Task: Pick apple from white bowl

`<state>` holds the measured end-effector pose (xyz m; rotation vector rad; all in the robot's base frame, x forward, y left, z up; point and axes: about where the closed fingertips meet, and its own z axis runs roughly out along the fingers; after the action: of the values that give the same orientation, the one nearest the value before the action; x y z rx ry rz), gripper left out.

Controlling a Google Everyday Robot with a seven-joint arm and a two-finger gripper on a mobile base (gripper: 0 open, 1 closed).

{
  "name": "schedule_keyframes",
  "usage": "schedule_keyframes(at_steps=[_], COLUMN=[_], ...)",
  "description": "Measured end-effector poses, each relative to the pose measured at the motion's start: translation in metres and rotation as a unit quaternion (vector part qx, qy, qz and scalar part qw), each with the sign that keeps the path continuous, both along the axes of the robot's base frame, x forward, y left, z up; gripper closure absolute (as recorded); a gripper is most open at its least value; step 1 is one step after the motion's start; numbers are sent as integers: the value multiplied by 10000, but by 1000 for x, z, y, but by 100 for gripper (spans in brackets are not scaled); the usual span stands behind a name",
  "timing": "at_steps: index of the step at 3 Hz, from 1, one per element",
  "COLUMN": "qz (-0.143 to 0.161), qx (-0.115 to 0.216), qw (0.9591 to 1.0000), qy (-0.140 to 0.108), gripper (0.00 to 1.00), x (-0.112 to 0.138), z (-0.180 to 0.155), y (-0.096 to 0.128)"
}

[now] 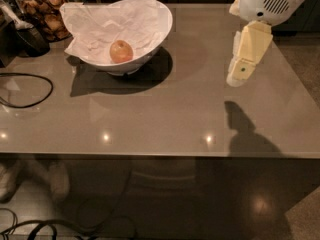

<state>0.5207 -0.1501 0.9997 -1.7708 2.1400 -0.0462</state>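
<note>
A small reddish-orange apple (121, 51) lies in the large white bowl (156, 40), which is lined with crumpled white paper and stands at the back left of the grey table. My gripper (241, 73) hangs from the white arm at the upper right, above the table and well to the right of the bowl. It holds nothing that I can see.
A dark jar of brown snacks (44, 11) stands behind the bowl at the far left. A black cable loop (25, 90) lies on the table's left side. The table's front edge (160, 155) runs across the lower middle, with cables on the floor below.
</note>
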Motion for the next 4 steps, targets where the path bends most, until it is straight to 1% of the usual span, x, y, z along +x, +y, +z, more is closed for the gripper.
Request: schedule_keyframes(at_steps=[1, 2, 3, 4], qz=[149, 498, 510, 401], qx=[218, 227, 295, 395], qw=[9995, 9980, 9973, 9968], qy=[-179, -311, -437, -567], gripper=[0, 0, 0, 0], x=[19, 38, 43, 56], z=[22, 40, 45, 46], y=[22, 50, 55, 63])
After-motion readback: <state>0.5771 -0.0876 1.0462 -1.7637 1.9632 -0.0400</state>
